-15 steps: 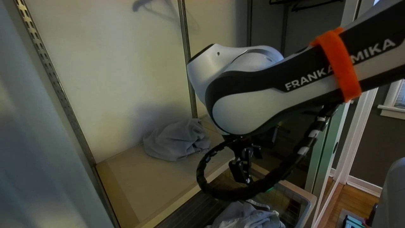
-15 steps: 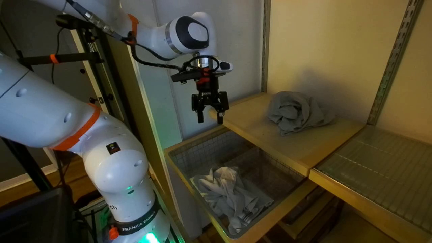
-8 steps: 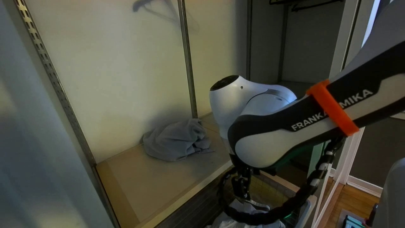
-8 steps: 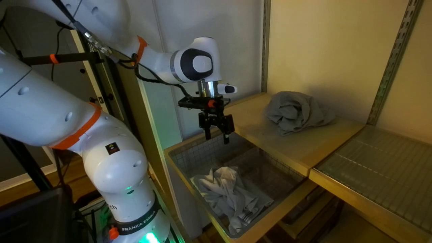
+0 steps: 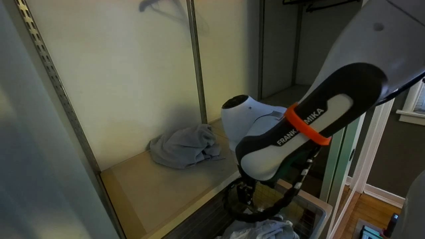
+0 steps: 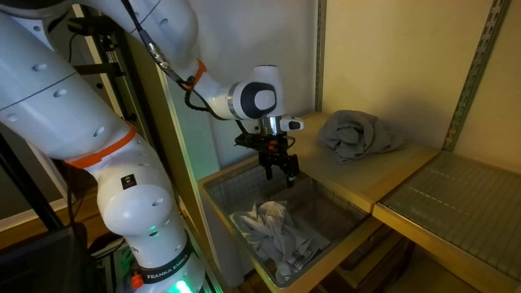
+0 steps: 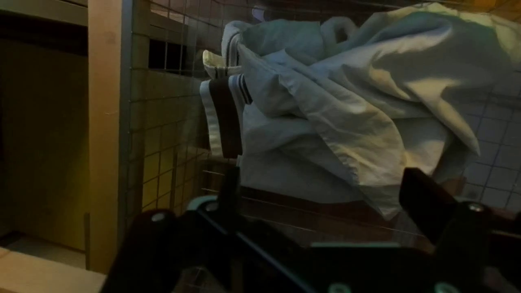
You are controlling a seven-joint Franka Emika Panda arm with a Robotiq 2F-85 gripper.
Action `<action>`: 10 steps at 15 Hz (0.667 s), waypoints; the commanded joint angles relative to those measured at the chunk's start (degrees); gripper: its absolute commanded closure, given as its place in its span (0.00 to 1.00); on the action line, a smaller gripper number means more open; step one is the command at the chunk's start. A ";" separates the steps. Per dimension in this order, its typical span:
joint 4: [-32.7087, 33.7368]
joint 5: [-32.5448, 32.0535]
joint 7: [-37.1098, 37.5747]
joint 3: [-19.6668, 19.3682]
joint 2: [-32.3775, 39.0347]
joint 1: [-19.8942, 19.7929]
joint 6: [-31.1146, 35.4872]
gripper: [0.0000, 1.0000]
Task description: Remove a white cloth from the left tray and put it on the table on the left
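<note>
Black two-fingered robot gripper above a wire-mesh basket with a wooden rim, a crumpled off-white cloth inside it.
In an exterior view, the white-and-black Franka arm, ringed by an orange strap, slants down to the basket; a loop of thick black cable partly hides the gripper, and a crumpled grey cloth lies on the pale wooden shelf alongside. In an exterior view, the gripper points down over the basket, above and apart from the off-white cloth. In the wrist view, the two black fingers stand widely spread, the off-white cloth lying beyond them in the basket; a white band with a dark brown stripe shows at the cloth's edge, and whether the two are one piece cannot be told.
</note>
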 commanded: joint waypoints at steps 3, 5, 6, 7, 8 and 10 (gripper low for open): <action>0.14 -5.47 2.92 -1.82 11.68 -2.31 4.92 0.00; 0.18 -5.86 2.41 -3.03 15.49 -2.11 7.92 0.00; 0.19 -8.00 4.00 -3.30 17.45 -2.40 10.33 0.00; 0.21 -9.89 5.00 -3.75 19.33 -2.45 12.62 0.00; 0.22 -11.04 5.79 -4.32 21.32 -2.24 14.69 0.00; 0.23 -11.18 6.77 -5.73 25.45 -1.57 17.85 0.00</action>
